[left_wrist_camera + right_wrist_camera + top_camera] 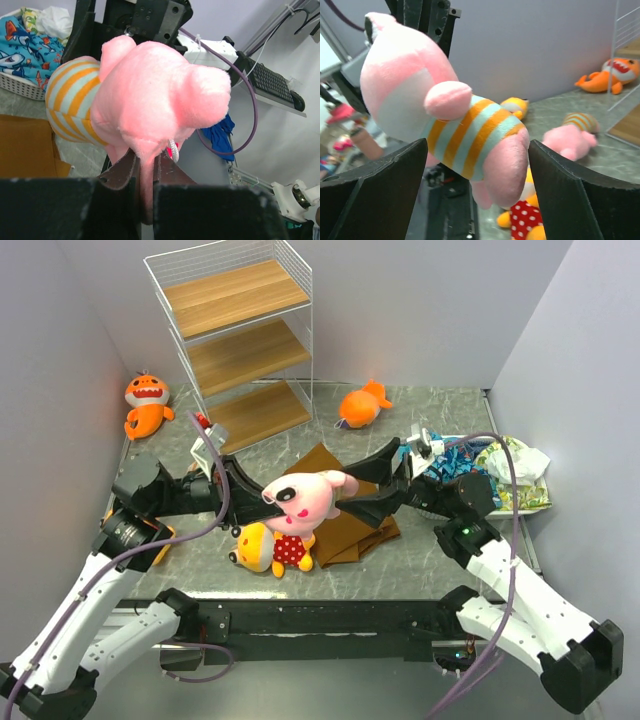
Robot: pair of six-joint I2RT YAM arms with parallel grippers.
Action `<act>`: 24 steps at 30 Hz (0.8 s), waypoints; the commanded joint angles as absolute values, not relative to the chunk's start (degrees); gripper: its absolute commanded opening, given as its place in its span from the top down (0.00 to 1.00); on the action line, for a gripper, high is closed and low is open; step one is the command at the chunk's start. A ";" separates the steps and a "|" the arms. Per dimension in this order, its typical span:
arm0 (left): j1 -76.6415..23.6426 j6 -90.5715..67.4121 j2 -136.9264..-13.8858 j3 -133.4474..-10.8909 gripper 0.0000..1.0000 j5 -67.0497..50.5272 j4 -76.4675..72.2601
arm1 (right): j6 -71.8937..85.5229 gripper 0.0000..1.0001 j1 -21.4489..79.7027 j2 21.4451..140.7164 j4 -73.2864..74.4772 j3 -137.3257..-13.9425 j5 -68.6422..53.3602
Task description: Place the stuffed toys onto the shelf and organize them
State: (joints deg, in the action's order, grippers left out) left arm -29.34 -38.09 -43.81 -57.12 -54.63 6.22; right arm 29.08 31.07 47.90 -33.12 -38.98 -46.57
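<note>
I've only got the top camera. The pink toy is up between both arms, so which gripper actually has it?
Observer: The left. In its wrist view the left gripper is shut on a thin pink flap under the pink toy.
Operator: And the right one, is it squeezing too?
Observer: No. In the right wrist view the right gripper is open, with its fingers on either side of the toy's striped body and not pressing into it.
</note>
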 commanded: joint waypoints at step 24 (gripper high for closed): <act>-29.44 -47.28 -45.61 -55.03 0.99 -50.89 -9.67 | 55.19 0.84 30.94 51.59 -61.35 -35.68 -43.60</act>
